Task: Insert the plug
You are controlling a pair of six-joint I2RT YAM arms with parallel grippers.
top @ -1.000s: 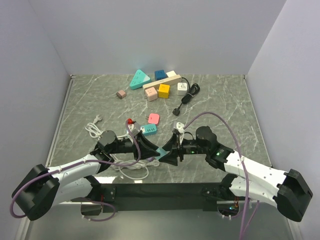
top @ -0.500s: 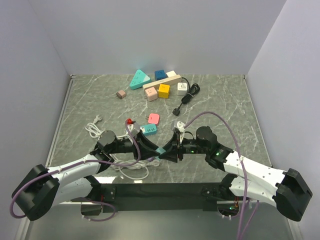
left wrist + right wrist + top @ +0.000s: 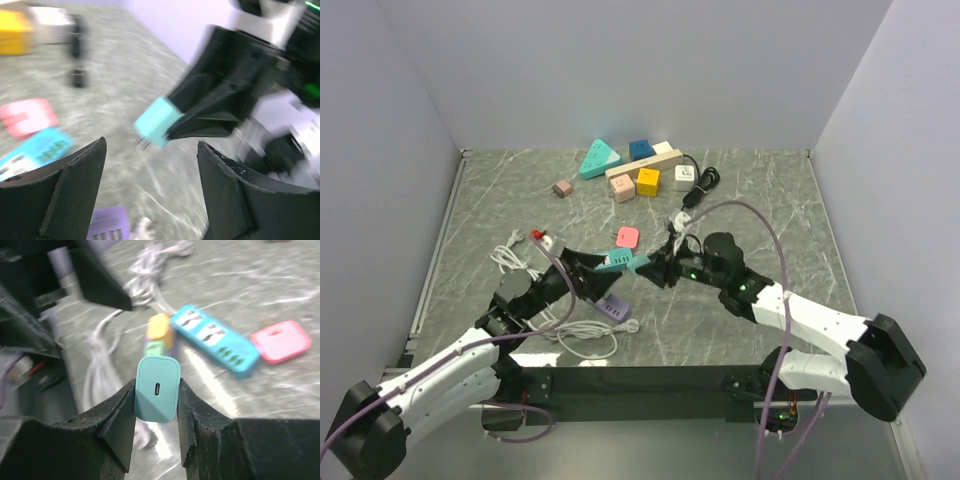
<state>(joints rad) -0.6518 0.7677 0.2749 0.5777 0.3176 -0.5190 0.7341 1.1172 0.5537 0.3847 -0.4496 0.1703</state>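
Pinching teal plug [image 3: 157,388], right claw [image 3: 655,268] above grey marbled table [image 3: 760,200], left claw [image 3: 151,145] spread wide, pale walls [image 3: 620,70] around

Teal plug [image 3: 157,388] 1. Black cable [image 3: 700,184] 1. Purple strip [image 3: 612,305] 1. Yellow cube [image 3: 647,181] 1. Pink pieces 2: flat adapter [image 3: 627,237], pink cube [image 3: 622,189].

My left arm [image 3: 450,365] and right arm [image 3: 820,318] are white with black joints, each trailing a lilac cable [image 3: 760,215]. Fingers [image 3: 60,195] on my left gripper [image 3: 151,145] are matte black.
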